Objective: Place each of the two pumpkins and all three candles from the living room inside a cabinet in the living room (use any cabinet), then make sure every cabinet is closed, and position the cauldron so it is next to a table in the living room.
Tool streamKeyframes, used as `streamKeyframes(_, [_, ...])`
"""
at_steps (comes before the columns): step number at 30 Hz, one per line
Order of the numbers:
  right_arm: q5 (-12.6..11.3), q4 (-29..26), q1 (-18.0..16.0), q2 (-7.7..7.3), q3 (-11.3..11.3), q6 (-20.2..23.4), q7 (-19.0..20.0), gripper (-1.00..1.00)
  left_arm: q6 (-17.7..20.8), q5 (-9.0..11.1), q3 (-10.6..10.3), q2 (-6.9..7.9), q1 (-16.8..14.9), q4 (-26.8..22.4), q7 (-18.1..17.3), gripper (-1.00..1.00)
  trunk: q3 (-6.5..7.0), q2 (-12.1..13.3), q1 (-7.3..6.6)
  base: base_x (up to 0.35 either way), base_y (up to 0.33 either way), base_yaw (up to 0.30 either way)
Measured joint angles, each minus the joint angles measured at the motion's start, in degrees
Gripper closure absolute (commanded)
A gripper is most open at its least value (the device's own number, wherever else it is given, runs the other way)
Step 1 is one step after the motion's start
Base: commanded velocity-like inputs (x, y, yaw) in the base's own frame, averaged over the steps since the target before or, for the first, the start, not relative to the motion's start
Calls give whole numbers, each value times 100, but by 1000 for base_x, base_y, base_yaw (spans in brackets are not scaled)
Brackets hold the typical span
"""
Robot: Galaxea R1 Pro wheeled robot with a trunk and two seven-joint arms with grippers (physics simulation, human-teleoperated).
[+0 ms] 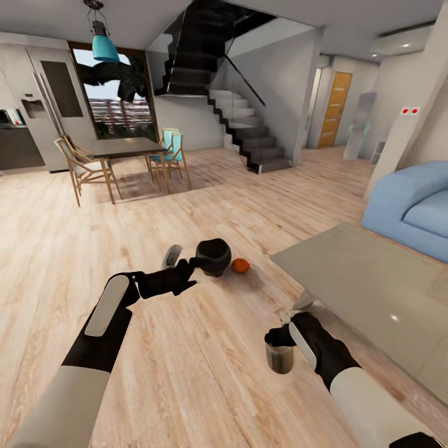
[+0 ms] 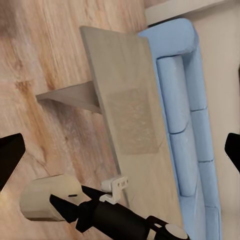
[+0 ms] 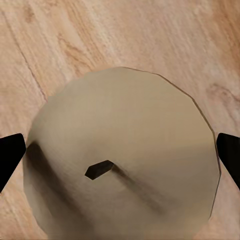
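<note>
While the round black wide-mouthed cauldron (image 1: 213, 256) sits on the pale wood plank floor (image 1: 186, 373), a small orange ribbed pumpkin (image 1: 240, 266) lies just beside it, on the side twd the low rectangular glass-top coffee table (image 1: 373, 286). L gripper (image 1: 190, 272) is beside the cauldron — fingers (image 1: 180, 269) open, nothing between them. R gripper (image 1: 280, 339) w/ fingers closed round a stubby grey-beige cylindrical candle (image 1: 280, 358), held over the floor just beside the table's near corner; R wrist view looks down on its flat top and dark wick (image 3: 100, 169). Beyond the table — blue upholstered sofa (image 1: 410, 208). Far back: dark dining table (image 1: 124, 148) w/ wooden chairs, black staircase (image 1: 249, 134).
</note>
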Motion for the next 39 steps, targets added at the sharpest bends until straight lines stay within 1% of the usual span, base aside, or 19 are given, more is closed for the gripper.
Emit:
streamKeyframes(4, [0,28,0,0,33,-4,0,100,0,0,0,-8,0,0,0,-100,0,0,0,0,0,284])
streamKeyframes(32, [1,65,0,3,38,-16,0,100,0,0,0,-17,0,9,0,-100,0,0,0,0,0,284])
streamKeyframes(35, [2,122,0,4,42,-171,0,100,-1,0,0,-18,0,9,0,-100,0,0,0,0,0,284])
streamKeyframes(39, [-5,181,0,1,169,-248,0,100,-3,0,0,-18,0,9,0,-100,0,0,0,0,0,284])
